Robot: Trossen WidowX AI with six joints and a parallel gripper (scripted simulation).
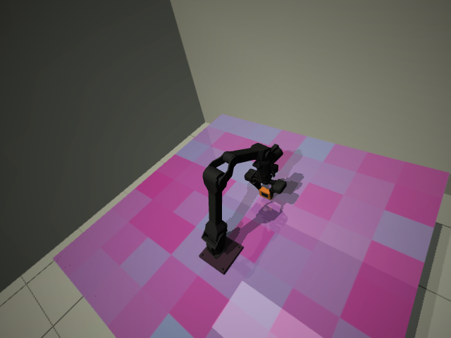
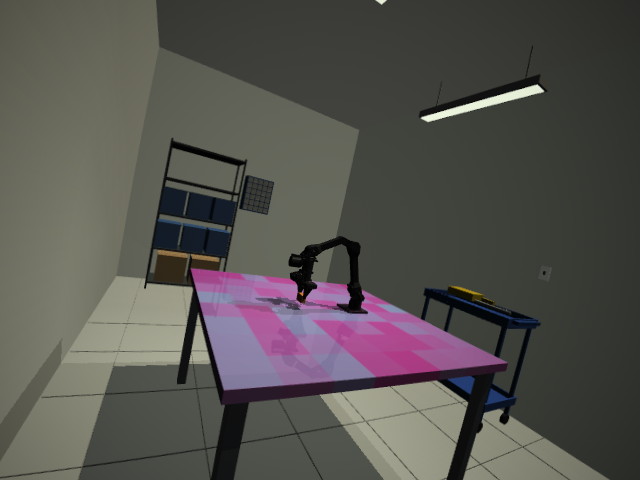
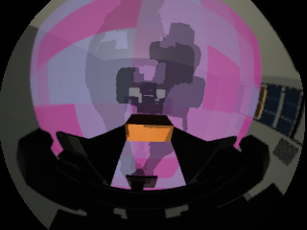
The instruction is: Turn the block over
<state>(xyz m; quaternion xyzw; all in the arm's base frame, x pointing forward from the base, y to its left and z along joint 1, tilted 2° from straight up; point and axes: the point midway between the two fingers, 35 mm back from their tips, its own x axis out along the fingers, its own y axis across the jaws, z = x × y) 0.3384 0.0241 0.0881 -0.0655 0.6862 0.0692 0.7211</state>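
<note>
The small orange block (image 1: 264, 190) (image 2: 300, 297) (image 3: 150, 133) is between the two black fingers. My gripper (image 1: 265, 193) (image 2: 301, 296) (image 3: 149, 128) points down and is shut on the block from both sides. The block appears to hang a little above the table (image 1: 322, 200) (image 2: 392, 335). In the top view a dark rectangle framed in orange shows on its side face, turned toward that camera. In the wrist view a plain orange face shows, with a dark strip along its upper edge. The block's underside is hidden.
The arm's base plate (image 1: 232, 253) (image 2: 353, 308) is bolted to the table, nearer the top camera than the block. The arm casts shadows around the gripper. Off the table stand a blue cart (image 2: 467, 305) and a shelf rack (image 2: 206, 151) with bins.
</note>
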